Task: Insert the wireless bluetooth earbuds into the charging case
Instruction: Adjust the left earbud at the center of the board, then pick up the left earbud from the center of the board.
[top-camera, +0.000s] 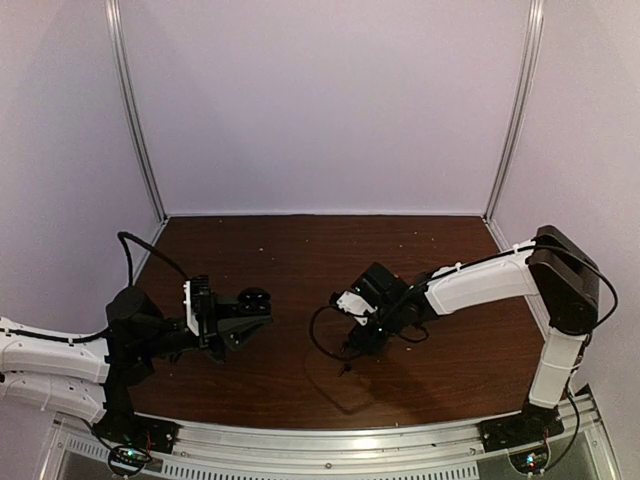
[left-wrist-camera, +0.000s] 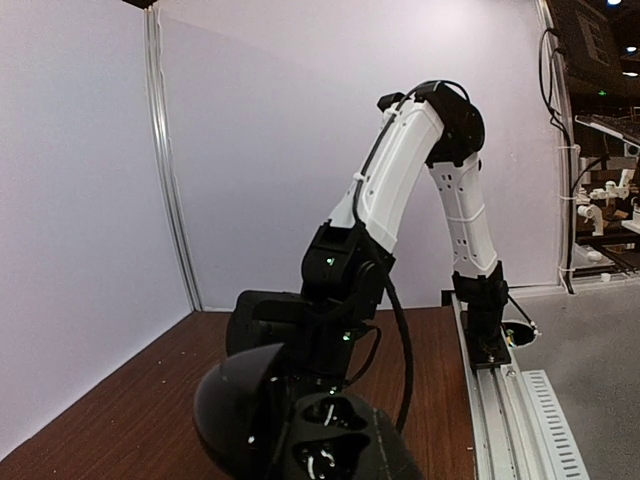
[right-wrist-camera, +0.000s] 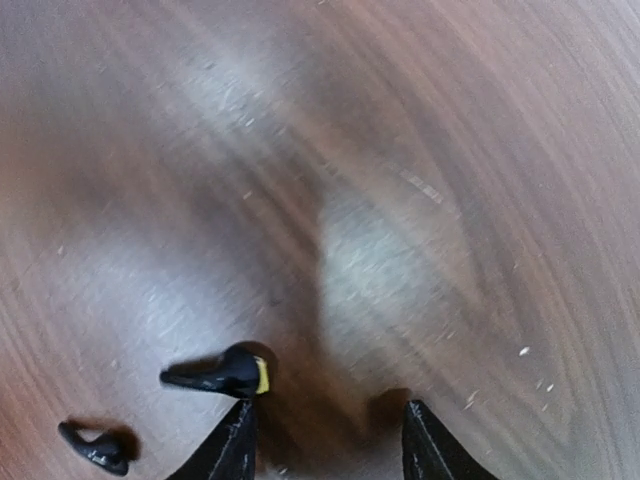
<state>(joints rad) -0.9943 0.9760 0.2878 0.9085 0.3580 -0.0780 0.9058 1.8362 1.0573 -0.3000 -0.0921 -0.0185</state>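
Right tool (right-wrist-camera: 329, 420), jaws parted, has black earbud (right-wrist-camera: 225, 373) just beside one fingertip.

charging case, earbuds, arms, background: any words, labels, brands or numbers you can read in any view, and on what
No text can be read in any view.
charging case: small white marks inside its wells, too blurred to read.
green sign, far background of the left wrist view: too small to read.
earbud on the table: a yellow tip, no lettering visible.
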